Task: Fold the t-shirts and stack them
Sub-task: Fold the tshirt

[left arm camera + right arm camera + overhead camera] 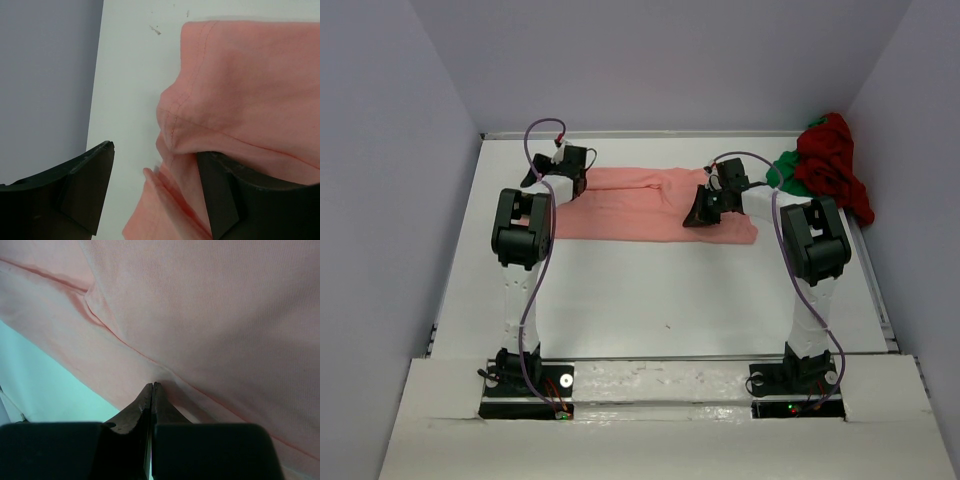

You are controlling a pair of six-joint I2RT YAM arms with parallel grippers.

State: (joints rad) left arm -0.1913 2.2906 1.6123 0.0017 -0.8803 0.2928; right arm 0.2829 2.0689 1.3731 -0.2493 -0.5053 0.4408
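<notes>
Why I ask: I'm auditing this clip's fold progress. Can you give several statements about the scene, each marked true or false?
1. The salmon-pink shirt lies spread out flat across the far part of the table. True.
2. The left gripper is clamped shut on the pink cloth. False: its jaws stand open at the shirt's left edge.
3. The right gripper is shut, its tips against the pink cloth. True, though the wrist view does not show whether any cloth is pinched.
4. The dark red shirt and green shirt sit folded and stacked at the table's centre. False: they lie bunched in a heap at the far right corner.
</notes>
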